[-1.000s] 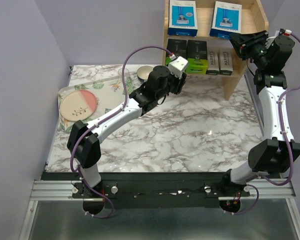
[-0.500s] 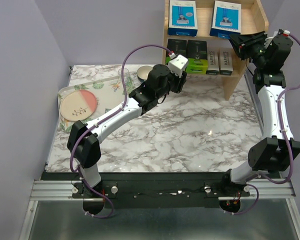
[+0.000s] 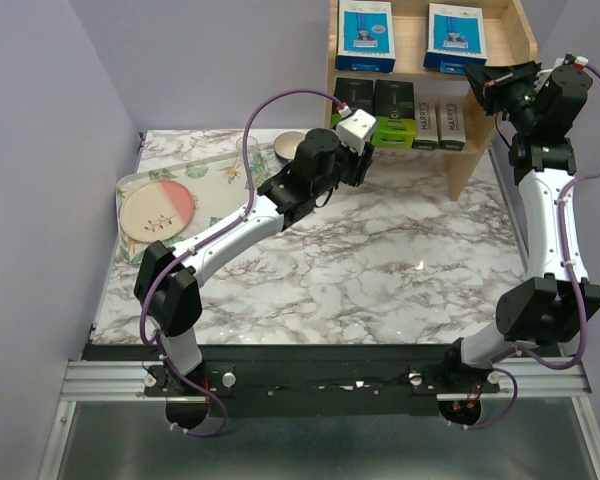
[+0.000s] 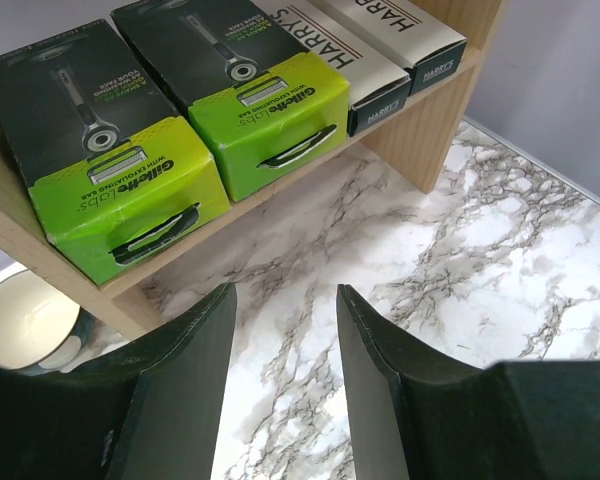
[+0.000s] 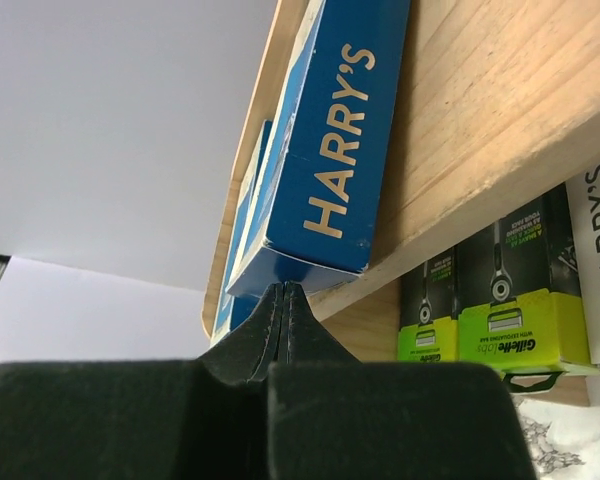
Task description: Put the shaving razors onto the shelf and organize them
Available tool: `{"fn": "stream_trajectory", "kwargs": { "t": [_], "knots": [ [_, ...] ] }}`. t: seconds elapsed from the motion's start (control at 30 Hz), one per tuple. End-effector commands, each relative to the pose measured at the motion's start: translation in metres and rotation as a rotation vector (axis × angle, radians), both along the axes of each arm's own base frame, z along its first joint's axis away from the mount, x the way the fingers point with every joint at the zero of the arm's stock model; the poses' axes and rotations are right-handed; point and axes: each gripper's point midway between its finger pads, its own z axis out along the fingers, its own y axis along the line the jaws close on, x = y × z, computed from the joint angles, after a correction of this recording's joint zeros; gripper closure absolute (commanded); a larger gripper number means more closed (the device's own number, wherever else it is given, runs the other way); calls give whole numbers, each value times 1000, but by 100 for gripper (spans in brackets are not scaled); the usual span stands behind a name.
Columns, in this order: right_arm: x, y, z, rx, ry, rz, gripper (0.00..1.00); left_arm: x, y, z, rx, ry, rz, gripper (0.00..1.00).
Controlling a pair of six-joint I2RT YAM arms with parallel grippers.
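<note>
above marble table [image 3: 400, 270], closed right end effector [image 5: 285, 292] seemingly touches blue pack [image 5: 330, 150] on shelf [image 5: 490, 110].

count taken of items in view. shelf [image 3: 475, 150]: one unit, two tiers. blue-and-white razor packs [image 3: 366, 35]: two. black boxes with lime-green ends [image 3: 393, 112]: two. slim white harry's boxes [image 3: 424, 122]: two. razor packs in total: six. floral tray [image 3: 130, 182]: one. pink plate [image 3: 158, 207]: one. round bowl [image 3: 288, 146]: one.

Shelf [image 3: 467, 160] blocks 12–2 o'clock of table [image 3: 380, 270]; lower tier full w/ razor boxes [image 3: 395, 105], upper has gap btwn blue packs [image 3: 365, 35]. Tray [image 3: 220, 172] at 10. Centre free.
</note>
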Motion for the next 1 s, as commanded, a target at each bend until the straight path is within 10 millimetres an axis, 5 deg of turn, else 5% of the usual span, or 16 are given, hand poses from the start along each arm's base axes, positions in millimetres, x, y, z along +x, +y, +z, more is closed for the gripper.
{"fn": "stream_trajectory", "kwargs": {
  "t": [0.0, 0.27, 0.6, 0.97],
  "knots": [
    [-4, -25, 12, -8, -13, -93, 99, 2, 4, 4, -8, -2, 19, 46],
    [-9, -64, -9, -25, 33, -178, 99, -1, 4, 0, -9, 11, 11, 46],
    [-11, -97, -8, -15, 38, -266, 99, -1, 2, -3, -14, 24, 5, 45],
    [-7, -109, -6, 9, 33, -304, 89, -2, 1, -5, -16, 30, 2, 45]
  ]
}}
